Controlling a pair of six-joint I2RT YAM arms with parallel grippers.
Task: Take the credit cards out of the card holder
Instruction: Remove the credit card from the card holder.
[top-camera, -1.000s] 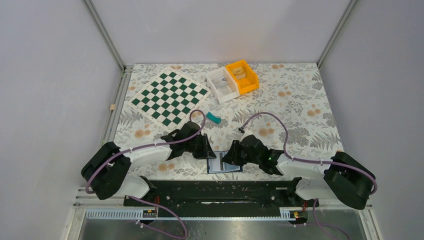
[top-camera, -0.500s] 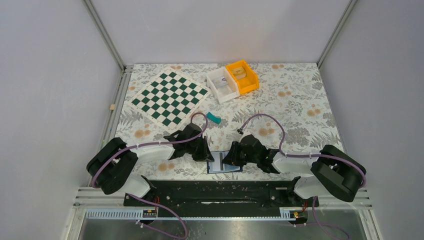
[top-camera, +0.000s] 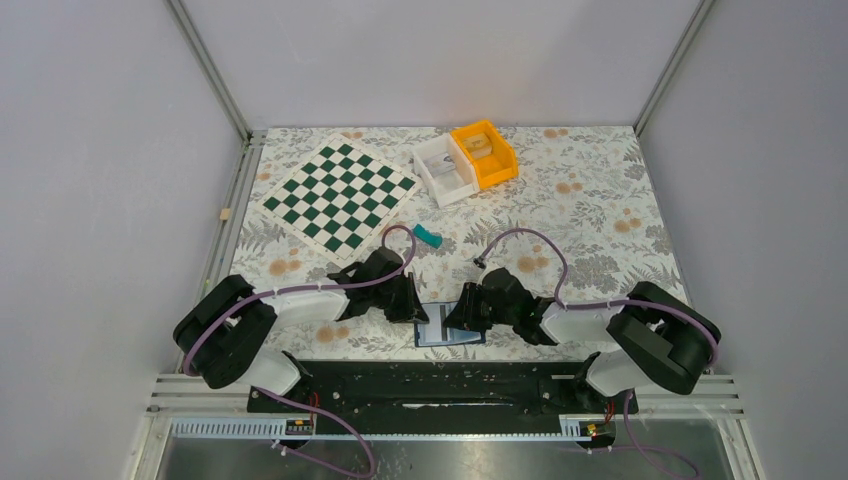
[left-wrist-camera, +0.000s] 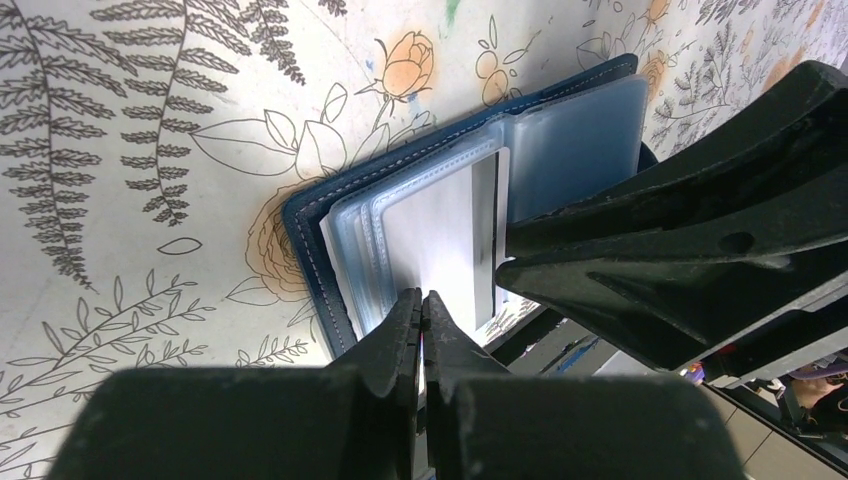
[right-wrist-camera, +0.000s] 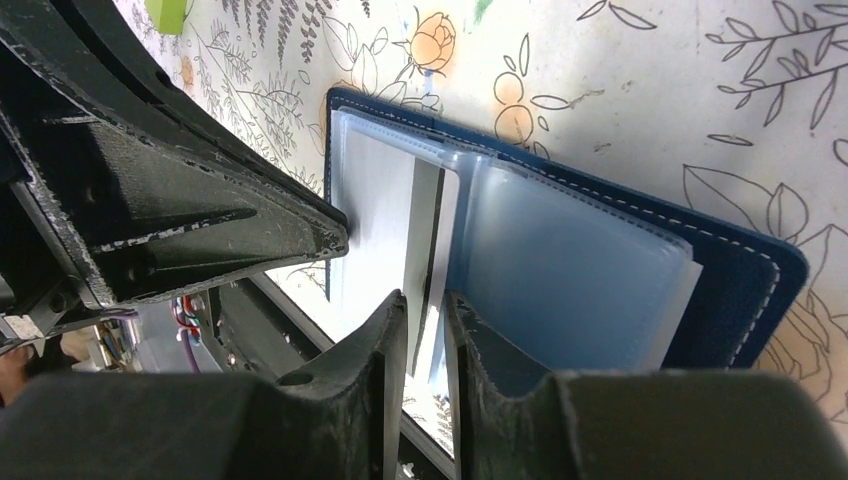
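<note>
The card holder (top-camera: 451, 336) lies open and flat on the flowered counter (top-camera: 600, 200), close to the near edge and midway between the two arm bases, with its clear sleeves facing up. It sits directly under and between both hands. A whitish credit card (left-wrist-camera: 440, 240) with a dark stripe along one side rests in the sleeves by the fold. The left hand (left-wrist-camera: 422, 298) comes in from the left with its fingers pressed together, and their tips meet the outer edge of that card and sleeve stack. Whether the card's edge is nipped between them cannot be told. The right hand (right-wrist-camera: 425, 298) comes in from the other side with its fingers a narrow gap apart and its tips down by the fold. The card's striped side shows through the gap, and nothing is plainly clasped. The two hands nearly face each other across one half of the holder. Both arms lie low, with elbows out toward the counter's sides, forearms running inward almost level and wrists tipped down. Far back on the counter, a white bin (top-camera: 446, 170) and an orange bin (top-camera: 486, 153) stand touching side by side. Each holds something small and pale that is too small to identify. A green and white checkered board (top-camera: 338, 195) lies to their left, and a small teal block (top-camera: 428, 236) sits between the board and the hands.
</note>
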